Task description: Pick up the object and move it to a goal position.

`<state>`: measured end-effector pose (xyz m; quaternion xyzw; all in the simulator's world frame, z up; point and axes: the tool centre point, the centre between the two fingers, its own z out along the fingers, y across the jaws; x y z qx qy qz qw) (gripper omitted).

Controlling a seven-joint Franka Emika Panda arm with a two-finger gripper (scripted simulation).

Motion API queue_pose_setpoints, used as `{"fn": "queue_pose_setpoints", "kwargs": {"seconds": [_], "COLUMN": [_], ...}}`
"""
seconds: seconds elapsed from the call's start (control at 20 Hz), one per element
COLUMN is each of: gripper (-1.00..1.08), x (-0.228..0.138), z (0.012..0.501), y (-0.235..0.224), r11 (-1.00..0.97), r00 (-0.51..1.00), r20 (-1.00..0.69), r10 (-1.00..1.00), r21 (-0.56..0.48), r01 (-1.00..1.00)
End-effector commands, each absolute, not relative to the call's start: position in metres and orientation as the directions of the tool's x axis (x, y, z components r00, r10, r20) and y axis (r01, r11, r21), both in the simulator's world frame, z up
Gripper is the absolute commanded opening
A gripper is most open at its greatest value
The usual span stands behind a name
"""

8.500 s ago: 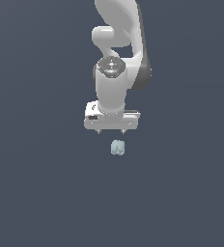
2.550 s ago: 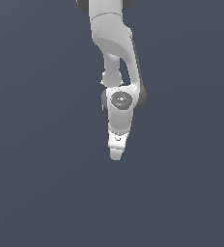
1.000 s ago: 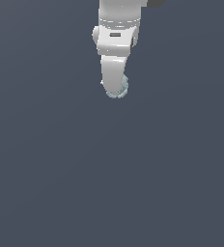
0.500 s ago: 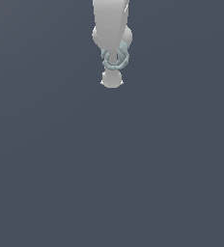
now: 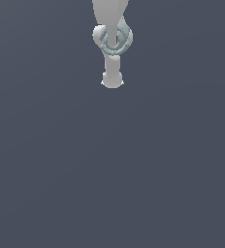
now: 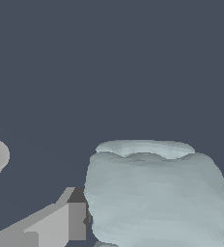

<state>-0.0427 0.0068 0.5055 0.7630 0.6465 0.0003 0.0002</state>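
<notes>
One small pale grey-teal, rounded blocky lump [image 6: 155, 193] is sitting pinched between the fingers [image 6: 51, 224] of the white robot gripper [image 5: 112, 83], filling the wrist view above bare dark ground. The pick-up is looking done; the carry is likely what is going on now. No goal marker is showing, so the remaining travel is unclear.

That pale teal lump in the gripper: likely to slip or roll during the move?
The lump looks rounded and smooth with faint grooves, so it could pivot. It probably stays stiff, since it keeps a blocky shape. One finger shows beside it; actual contact isn't clear.
</notes>
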Motion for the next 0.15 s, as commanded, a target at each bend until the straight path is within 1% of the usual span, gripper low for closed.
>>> {"fn": "queue_pose_setpoints", "kwargs": {"seconds": [0.0,0.1], "gripper": [-1.00,-1.00], "x": [-0.0426,-0.0425], "z": [0.5086,0.5091], "y": [0.0066,0.0065], "r11": [-0.164,-0.164], "r00": [0.164,0.164], "r20": [0.000,0.000], "r10": [0.986,0.986], "r21": [0.000,0.000], "r01": [0.986,0.986]}}
